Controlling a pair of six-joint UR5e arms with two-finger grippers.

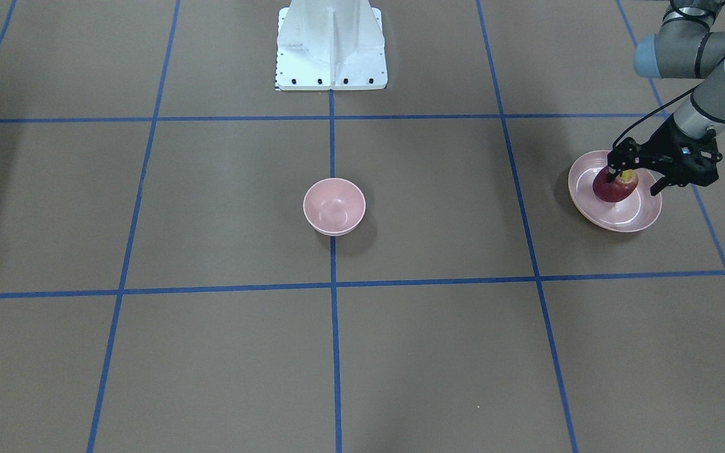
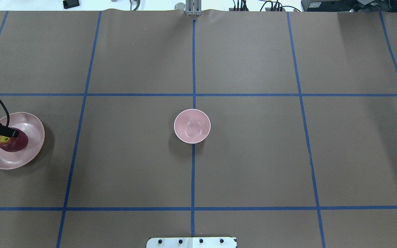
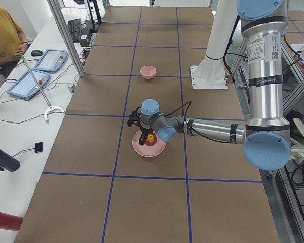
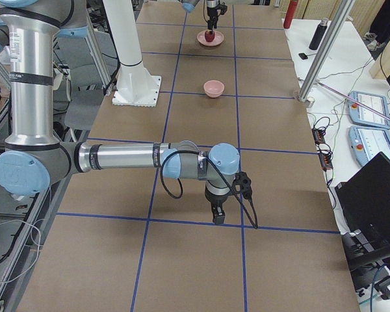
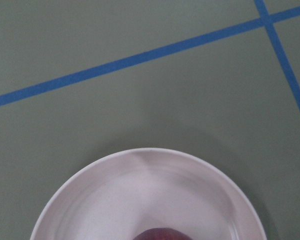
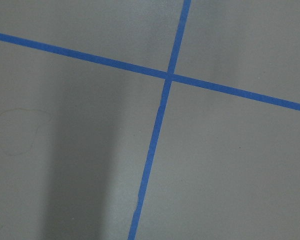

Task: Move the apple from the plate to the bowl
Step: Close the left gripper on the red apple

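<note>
The dark red apple (image 1: 617, 187) with its yellow patch up sits on the pale pink plate (image 1: 620, 219) at the table's left end. My left gripper (image 1: 635, 180) is open and low over the plate. One finger (image 2: 10, 132) lies over the apple's top and the other hangs over the plate's outer side. The left wrist view shows the plate (image 5: 140, 200) and the apple's top (image 5: 157, 234). The small deep pink bowl (image 1: 334, 206) stands empty at the table's centre. My right gripper (image 4: 218, 220) shows clearly only in the exterior right view, pointing down well above the table; I cannot tell if it is open.
The brown table is marked with a blue tape grid (image 2: 194, 172). The robot's white base (image 1: 331, 47) stands behind the bowl. The right wrist view shows only a tape crossing (image 6: 169, 76). An operator's desk with tablets (image 3: 35, 71) runs along the far side.
</note>
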